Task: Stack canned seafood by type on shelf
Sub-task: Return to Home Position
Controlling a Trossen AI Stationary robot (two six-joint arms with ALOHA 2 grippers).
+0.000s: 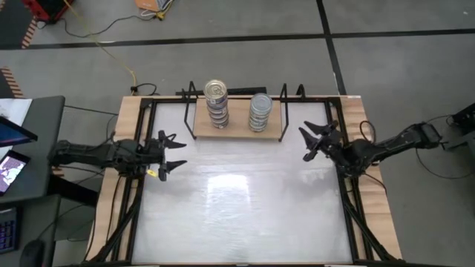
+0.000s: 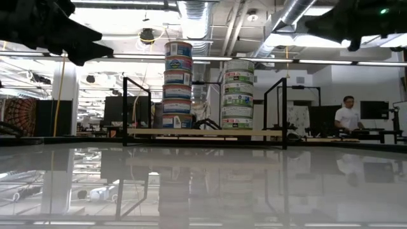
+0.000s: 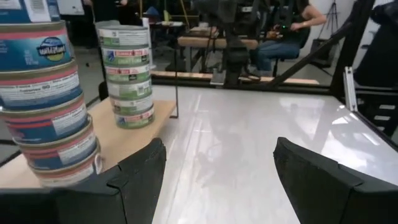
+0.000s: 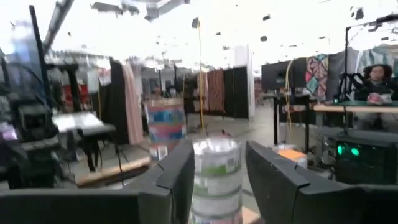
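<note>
Viewing white tabletop (image 1: pixel 245 215), finding shelf (image 1: pixel 237 124) at its far middle, bearing two tin stacks set apart: blue-red stack (image 1: pixel 216 104), green stack (image 1: pixel 260 111). Spotting left pincer (image 1: pixel 177 153) and right pincer (image 1: pixel 307 143) hovering off shelf ends, both released, grasping nothing. Judging stacking done, homing arms now. Advising pulling straight back, staying clear of wire frames (image 2: pixel 283 114), not brushing or tipping tall stacks.

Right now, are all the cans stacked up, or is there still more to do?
Looks nearly finished. Two stacks stand on the shelf: blue-label cans and green-label cans. Nothing is in hand: the left fingers and right fingers are open and empty, at the sides of the table. No loose cans show on it, so probably no stacking is left.
</note>
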